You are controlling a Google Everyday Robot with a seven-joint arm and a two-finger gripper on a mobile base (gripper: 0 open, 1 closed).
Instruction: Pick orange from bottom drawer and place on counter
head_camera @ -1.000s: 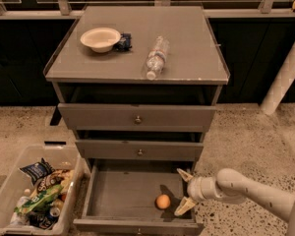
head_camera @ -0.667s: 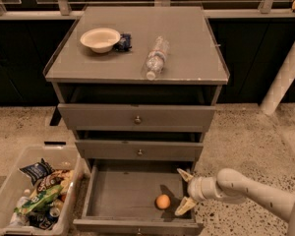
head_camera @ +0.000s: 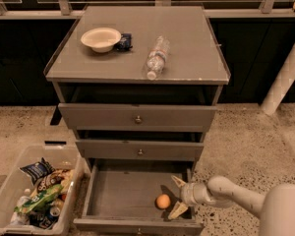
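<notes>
The orange (head_camera: pixel 162 201) lies on the floor of the open bottom drawer (head_camera: pixel 123 191), towards its front right. My gripper (head_camera: pixel 177 196) reaches in from the right over the drawer's right side, its pale fingers (head_camera: pixel 178 210) spread open just right of the orange, not touching it. The grey counter (head_camera: pixel 187 53) tops the three-drawer cabinet above.
On the counter are a white bowl (head_camera: pixel 101 38), a small dark packet (head_camera: pixel 124 41) beside it and a clear plastic bottle (head_camera: pixel 156 58) lying on its side. A clear bin (head_camera: pixel 10 178) of snack bags stands on the floor at the left. A white pillar (head_camera: pixel 284 77) stands at the right.
</notes>
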